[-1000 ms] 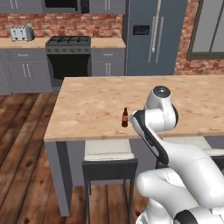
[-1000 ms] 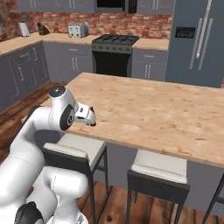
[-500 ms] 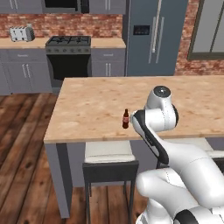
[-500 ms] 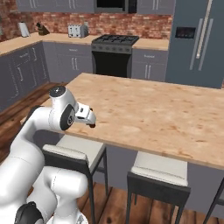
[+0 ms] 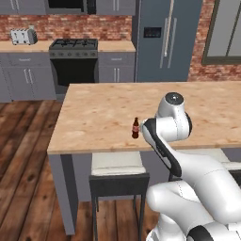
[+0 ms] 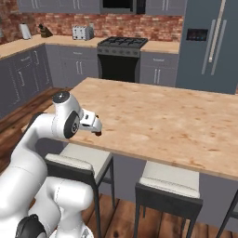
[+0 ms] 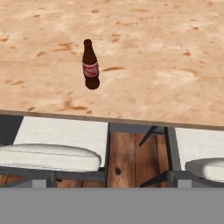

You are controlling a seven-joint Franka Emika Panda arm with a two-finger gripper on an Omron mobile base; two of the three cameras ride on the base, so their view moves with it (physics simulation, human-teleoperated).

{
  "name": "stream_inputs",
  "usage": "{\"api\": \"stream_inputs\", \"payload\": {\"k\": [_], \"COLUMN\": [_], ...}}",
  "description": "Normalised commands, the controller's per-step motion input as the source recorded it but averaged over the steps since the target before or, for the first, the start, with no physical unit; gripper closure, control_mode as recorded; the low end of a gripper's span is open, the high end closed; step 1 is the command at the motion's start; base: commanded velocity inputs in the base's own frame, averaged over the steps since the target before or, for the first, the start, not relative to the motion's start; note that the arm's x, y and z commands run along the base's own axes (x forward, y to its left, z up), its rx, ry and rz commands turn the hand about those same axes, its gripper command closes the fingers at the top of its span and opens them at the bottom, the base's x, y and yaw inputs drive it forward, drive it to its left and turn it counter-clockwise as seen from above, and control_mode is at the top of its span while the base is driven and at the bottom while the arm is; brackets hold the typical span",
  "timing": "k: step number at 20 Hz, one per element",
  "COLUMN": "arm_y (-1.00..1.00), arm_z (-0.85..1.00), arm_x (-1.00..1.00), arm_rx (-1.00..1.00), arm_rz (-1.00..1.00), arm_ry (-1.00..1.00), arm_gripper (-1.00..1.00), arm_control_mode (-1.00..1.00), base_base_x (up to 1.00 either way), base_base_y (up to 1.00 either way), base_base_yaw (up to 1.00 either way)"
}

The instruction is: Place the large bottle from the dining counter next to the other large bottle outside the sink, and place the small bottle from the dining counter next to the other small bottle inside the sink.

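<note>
The small bottle [image 5: 135, 128], brown with a red label, stands upright on the dining counter [image 5: 103, 108] near its front edge. In the hand view the small bottle [image 7: 90, 65] is up and left of centre, a short way in from the edge of the counter [image 7: 153, 52]. My gripper [image 6: 95, 128] hangs just over the counter's front edge, right beside the bottle and apart from it, open with nothing in it. The arm covers the bottle in the right base view. The large bottle and the sink are out of view.
Two white-cushioned stools [image 7: 57, 144] [image 7: 205, 162] stand under the counter's front edge, directly below my hand. Beyond the counter [image 6: 162, 121] are a black stove [image 5: 73, 47], a grey fridge [image 5: 164, 37] and grey cabinets against a brick wall. Wooden floor lies to the left.
</note>
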Motion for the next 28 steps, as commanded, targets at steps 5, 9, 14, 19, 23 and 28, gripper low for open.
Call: {"api": "stream_inputs", "payload": {"k": [5, 9, 14, 19, 23, 28], "arm_y": [0.0, 0.0, 0.0, 0.01, 0.06, 0.14], "arm_z": [0.0, 0.0, 0.0, -0.02, -0.07, -0.12], "arm_x": [0.0, 0.0, 0.02, 0.13, 0.2, 0.16], "arm_rx": [0.0, 0.0, 0.0, 0.04, 0.06, 0.02], "arm_rz": [0.0, 0.0, 0.0, 0.0, 0.03, 0.02], "arm_ry": [0.0, 0.0, 0.0, 0.0, 0.0, 0.0], "arm_gripper": [-1.0, -1.0, -1.0, -1.0, -1.0, -1.0], "arm_control_mode": [1.0, 1.0, -1.0, -1.0, -1.0, -1.0], "base_base_x": [0.07, 0.16, 0.12, 0.0, 0.0, 0.0], "base_base_y": [0.02, 0.01, 0.0, 0.0, 0.0, 0.0], "base_base_yaw": [0.0, 0.0, 0.0, 0.0, 0.0, 0.0]}}
